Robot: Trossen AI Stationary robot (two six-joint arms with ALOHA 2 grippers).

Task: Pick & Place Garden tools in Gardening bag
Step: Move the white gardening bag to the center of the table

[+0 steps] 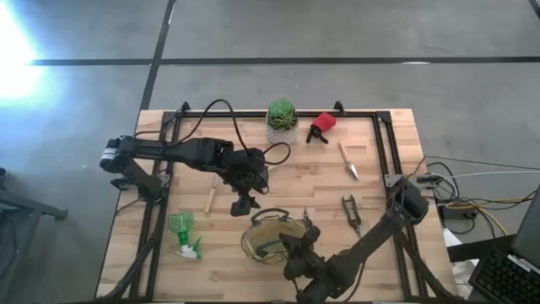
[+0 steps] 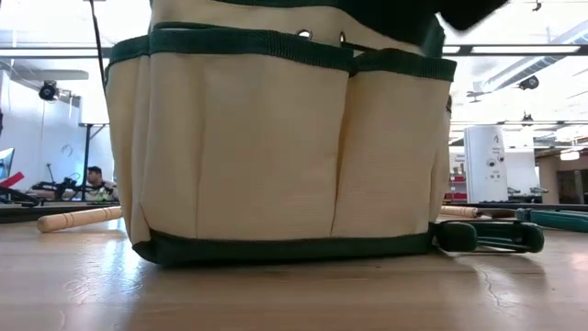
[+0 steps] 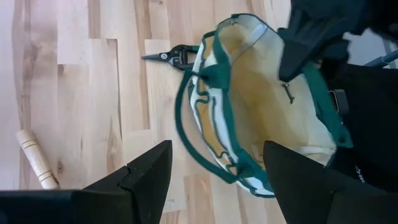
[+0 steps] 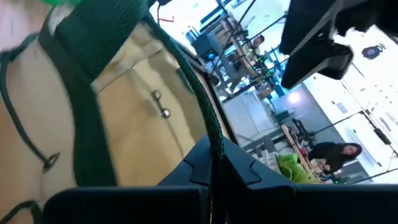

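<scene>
While unmarked, gardening bag (image 2: 276, 147), no legible writing

Bag (image 1: 268, 239) mouth open from above, but right gripper (image 1: 301, 250) clamps one of its handles over the mouth. Left gripper (image 1: 245, 203) hovers just behind bag. Bare table between dibber (image 1: 210, 201) and bag.

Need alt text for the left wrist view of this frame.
The open left gripper hovers above the gardening bag, looking into its empty cream interior. Dark pruners lie on the wooden table beside the bag; a wooden tool handle lies farther off.
</scene>
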